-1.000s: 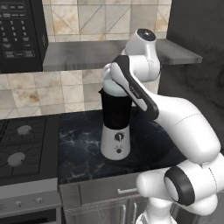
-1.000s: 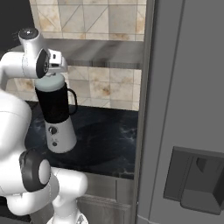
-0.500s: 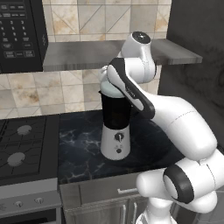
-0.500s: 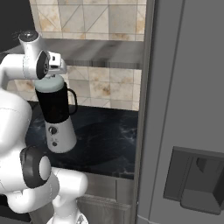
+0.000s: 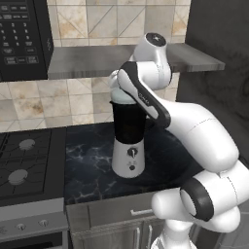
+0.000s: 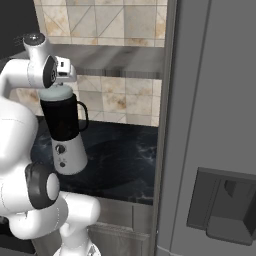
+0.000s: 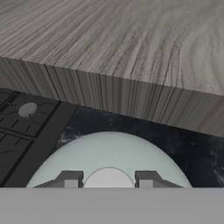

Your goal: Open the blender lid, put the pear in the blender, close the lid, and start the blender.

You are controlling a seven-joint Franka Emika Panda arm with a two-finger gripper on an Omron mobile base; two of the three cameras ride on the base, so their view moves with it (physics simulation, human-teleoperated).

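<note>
We are pinching the blender lid (image 7: 109, 153) knob with the gripper (image 7: 108, 178); an off-axis push risks tipping the blender (image 5: 128, 146) on the counter.

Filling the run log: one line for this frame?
stage: lid closing | gripper: shut on blender lid knob | lid: just above blender jar, not seated | pear: in blender

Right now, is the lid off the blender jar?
Yes: in the right base view the blender lid is held just above the jar, not seated, with the gripper closed on its knob.
</note>
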